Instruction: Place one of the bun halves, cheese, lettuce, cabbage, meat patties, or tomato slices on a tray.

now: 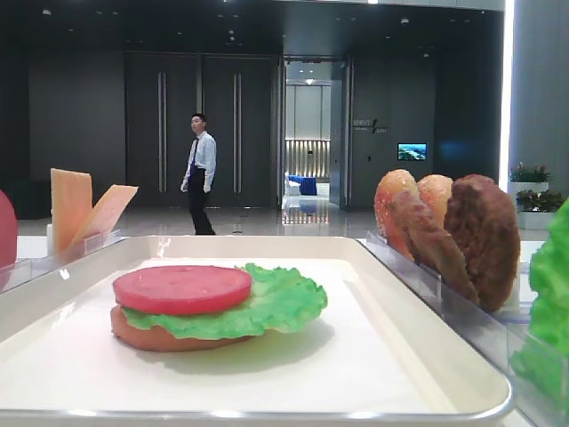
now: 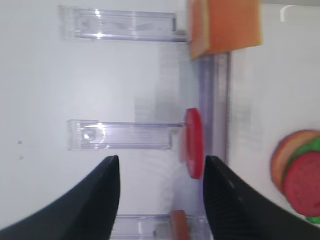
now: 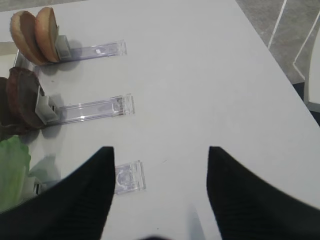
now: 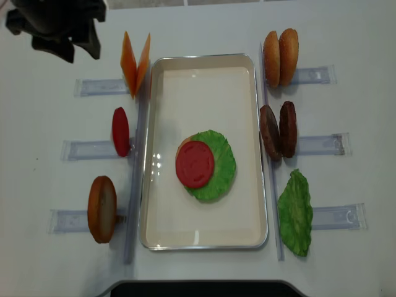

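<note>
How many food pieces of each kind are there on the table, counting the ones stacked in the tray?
Bun halves: 4 (one under the stack)
Cheese slices: 2
Tomato slices: 2
Lettuce leaves: 2
Meat patties: 2
Total: 12

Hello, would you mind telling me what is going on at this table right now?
A two-armed robot is building a burger on the tray. So far a bun half, lettuce and a tomato slice are stacked there. Both grippers are open and empty: the left gripper points at the spare tomato slice standing in its holder, and the right gripper hangs over bare table near the patties. Cheese and more buns wait in holders beside the tray.
</note>
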Motion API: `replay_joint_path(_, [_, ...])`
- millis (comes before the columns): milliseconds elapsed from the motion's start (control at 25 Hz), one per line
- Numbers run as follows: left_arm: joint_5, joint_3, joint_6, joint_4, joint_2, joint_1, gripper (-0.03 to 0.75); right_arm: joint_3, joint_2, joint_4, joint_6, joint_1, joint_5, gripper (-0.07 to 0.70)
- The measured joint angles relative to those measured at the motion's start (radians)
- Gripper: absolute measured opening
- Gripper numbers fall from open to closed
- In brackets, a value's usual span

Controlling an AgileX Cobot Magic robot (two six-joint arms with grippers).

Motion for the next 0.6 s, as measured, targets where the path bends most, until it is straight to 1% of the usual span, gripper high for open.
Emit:
replay_joint_path(160, [0.002, 0.044, 0.06, 0.063, -0.013, 0.108, 0.411, 0.0, 0.0, 0.0, 0.0, 0.0, 0.0, 0.391])
replay_joint_path(320, [0.004, 0.059, 0.115, 0.079, -0.025, 0.195, 0.411, 0.0, 0.0, 0.0, 0.0, 0.0, 0.0, 0.391])
replay_joint_path(440, [0.004, 0.06, 0.124, 0.074, -0.034, 0.234, 0.411, 0.0, 0.0, 0.0, 0.0, 0.0, 0.0, 0.391])
replay_joint_path(520, [0.004, 0.069, 0.129, 0.057, -0.045, 0.24, 0.411, 0.0, 0.0, 0.0, 0.0, 0.0, 0.0, 0.391])
replay_joint_path(600, [0.004, 0.102, 0.134, 0.052, -0.071, 0.242, 0.411, 0.0, 0.0, 0.0, 0.0, 0.0, 0.0, 0.391])
